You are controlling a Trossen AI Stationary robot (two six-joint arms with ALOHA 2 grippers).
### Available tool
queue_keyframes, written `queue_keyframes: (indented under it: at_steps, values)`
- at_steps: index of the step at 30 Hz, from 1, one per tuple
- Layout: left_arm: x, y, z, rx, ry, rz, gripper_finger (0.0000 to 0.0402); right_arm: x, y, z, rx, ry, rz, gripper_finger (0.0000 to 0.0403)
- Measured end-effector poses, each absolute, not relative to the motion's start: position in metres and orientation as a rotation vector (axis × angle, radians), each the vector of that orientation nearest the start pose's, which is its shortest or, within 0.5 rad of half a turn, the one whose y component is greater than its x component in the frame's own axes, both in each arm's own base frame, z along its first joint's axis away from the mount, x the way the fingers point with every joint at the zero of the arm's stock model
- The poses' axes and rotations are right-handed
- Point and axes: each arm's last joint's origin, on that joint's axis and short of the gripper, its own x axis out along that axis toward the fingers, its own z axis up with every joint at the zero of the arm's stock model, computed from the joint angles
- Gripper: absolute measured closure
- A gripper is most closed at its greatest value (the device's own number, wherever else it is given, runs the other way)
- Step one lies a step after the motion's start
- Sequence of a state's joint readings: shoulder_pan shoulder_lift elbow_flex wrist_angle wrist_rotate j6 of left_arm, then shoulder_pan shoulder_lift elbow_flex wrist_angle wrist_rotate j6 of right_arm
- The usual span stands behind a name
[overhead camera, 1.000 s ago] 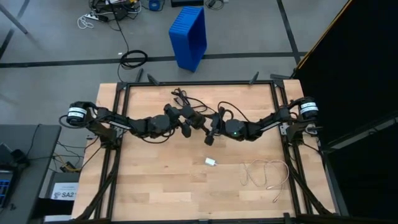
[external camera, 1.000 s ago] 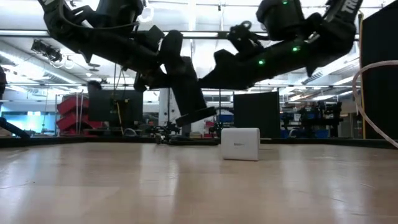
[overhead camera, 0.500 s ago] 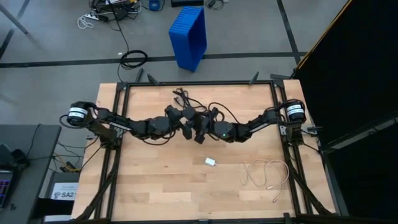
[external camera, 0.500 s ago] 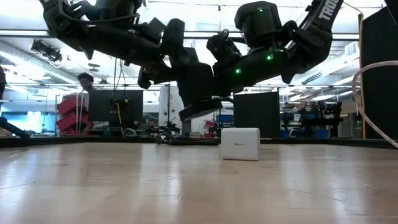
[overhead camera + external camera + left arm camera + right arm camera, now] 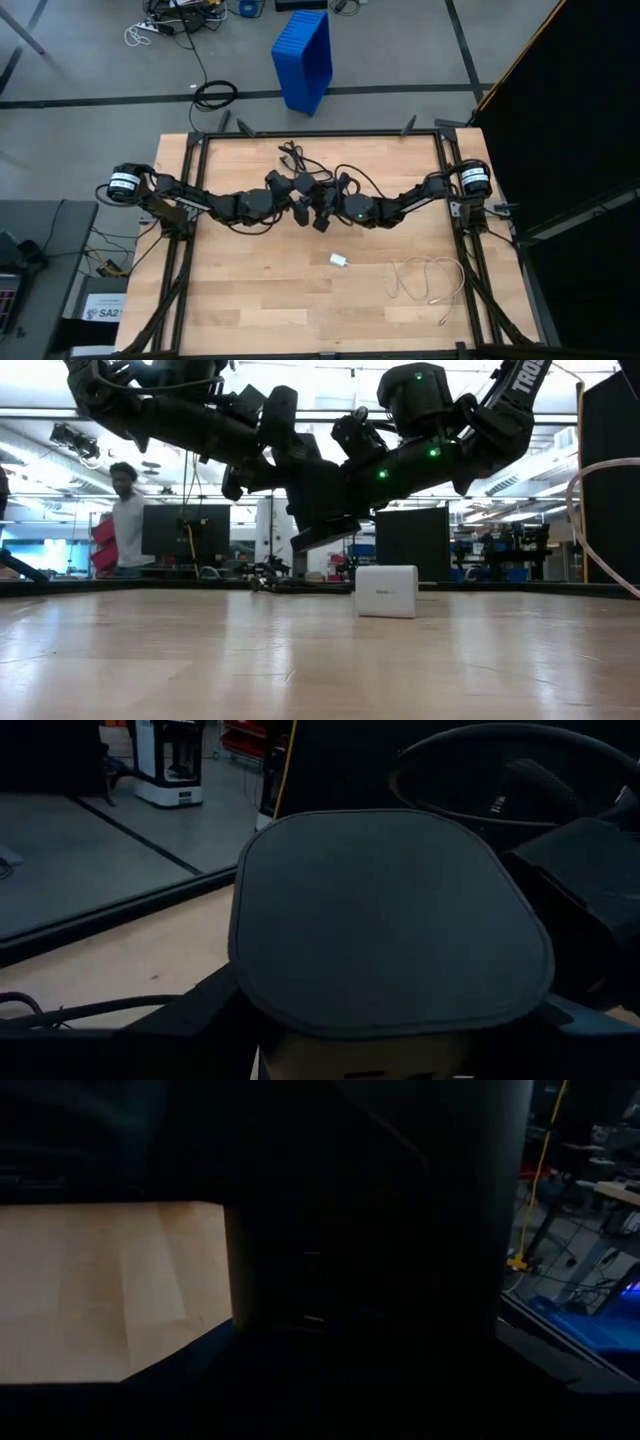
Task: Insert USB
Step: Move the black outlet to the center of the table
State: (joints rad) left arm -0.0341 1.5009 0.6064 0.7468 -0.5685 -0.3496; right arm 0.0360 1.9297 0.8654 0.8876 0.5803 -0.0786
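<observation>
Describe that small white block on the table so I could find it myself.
Start at the wooden table and look just in front of where the two dark arms meet at its middle. The small white charger block lies there alone on bare wood. The thin white cable looped to its right is wiry, while the block is squat and boxy.

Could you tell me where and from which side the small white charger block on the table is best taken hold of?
Probably from above, across its two broad flat faces. In the low view the charger block stands upright on an edge, with bare table all round it, so a claw could straddle it. Which face carries the USB port cannot be seen.
</observation>
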Motion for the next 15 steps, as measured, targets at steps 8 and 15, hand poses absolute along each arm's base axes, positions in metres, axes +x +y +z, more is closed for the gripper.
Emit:
queue_keyframes:
  at_steps: [8,15]
  values:
    - [0.2927,0.0049,0.197,-0.234,0.09,0.543,0.0101,0.374,-0.0019,0.1452,-0.155,0.236,-0.523,0.0149]
    - [0.2887,0.0051,0.2012,-0.195,0.118,0.542,0.0107,0.3734,-0.0026,0.1451,-0.159,0.251,-0.521,0.0149]
